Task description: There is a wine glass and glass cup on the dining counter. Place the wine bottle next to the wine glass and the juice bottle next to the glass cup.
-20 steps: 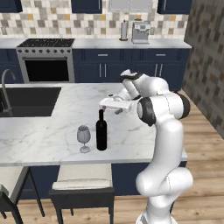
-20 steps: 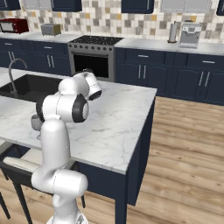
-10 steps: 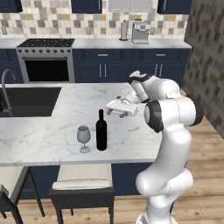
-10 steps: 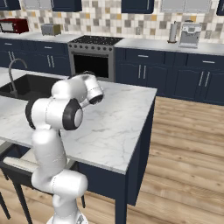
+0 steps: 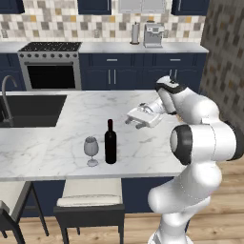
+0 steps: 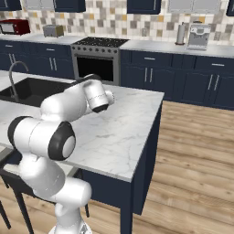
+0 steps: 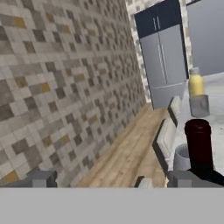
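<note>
The dining table (image 5: 57, 143), a long white marble top with grey veins on a dark navy base, carries everything. In the left base view its near part shows, with a dark sink (image 5: 28, 108) sunk into its left end. In the right base view its right end and navy side panel (image 6: 146, 151) show, while the arm's white body hides the things standing on the top.

The gripper (image 5: 139, 120) hangs over the table in the left base view, to the right of the wine bottle and clear of it, turned on its side with its jaws spread wide and nothing between them. In the hand view its two grey finger tips (image 7: 41, 178) stand far apart at the bottom edge, again with nothing held.

The wine bottle (image 5: 110, 142) is tall, slim and near-black, and stands upright near the table's front edge. In the hand view only its dark red cap (image 7: 199, 144) and neck rise close at the lower right.

The wine glass (image 5: 91, 151), small, clear and stemmed with a rounded bowl and flat foot, stands just left of the bottle, apart from it and shorter.

Farther down the table in the hand view are the juice bottle (image 7: 195, 83), stout and yellow with a pale cap, and the glass cup (image 7: 199, 106), a short grey translucent tumbler in front of it. Whether they touch, I cannot tell.
</note>
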Robot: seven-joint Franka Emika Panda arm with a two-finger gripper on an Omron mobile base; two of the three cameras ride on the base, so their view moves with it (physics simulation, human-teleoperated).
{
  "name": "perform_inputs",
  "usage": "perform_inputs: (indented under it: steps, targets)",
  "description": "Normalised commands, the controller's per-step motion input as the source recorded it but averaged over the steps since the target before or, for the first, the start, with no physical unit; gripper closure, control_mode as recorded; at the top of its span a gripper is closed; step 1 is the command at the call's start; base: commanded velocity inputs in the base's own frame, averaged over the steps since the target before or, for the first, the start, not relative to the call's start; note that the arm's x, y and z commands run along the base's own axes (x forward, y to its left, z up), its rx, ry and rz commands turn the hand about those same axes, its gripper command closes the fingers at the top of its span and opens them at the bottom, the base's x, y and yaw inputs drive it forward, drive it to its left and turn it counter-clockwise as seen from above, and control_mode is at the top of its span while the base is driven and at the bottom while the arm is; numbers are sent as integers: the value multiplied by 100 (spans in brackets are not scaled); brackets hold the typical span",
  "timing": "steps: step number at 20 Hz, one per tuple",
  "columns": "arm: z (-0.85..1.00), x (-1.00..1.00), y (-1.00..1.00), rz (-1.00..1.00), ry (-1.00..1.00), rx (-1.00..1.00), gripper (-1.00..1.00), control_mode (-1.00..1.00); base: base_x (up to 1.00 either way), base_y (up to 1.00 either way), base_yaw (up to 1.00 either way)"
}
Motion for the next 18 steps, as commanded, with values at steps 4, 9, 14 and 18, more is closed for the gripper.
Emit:
perform_inputs:
  steps: [4,9,14,18]
  targets:
    - [29,-46,-21,-27,0,-15,-100,-100,0,0,0]
    - [17,-54,-6,-32,-1,-19,-100,-100,0,0,0]
    - [16,-53,0,-40,-5,-19,-100,-100,0,0,0]
    - [14,-47,0,-50,0,-11,-100,-100,0,0,0]
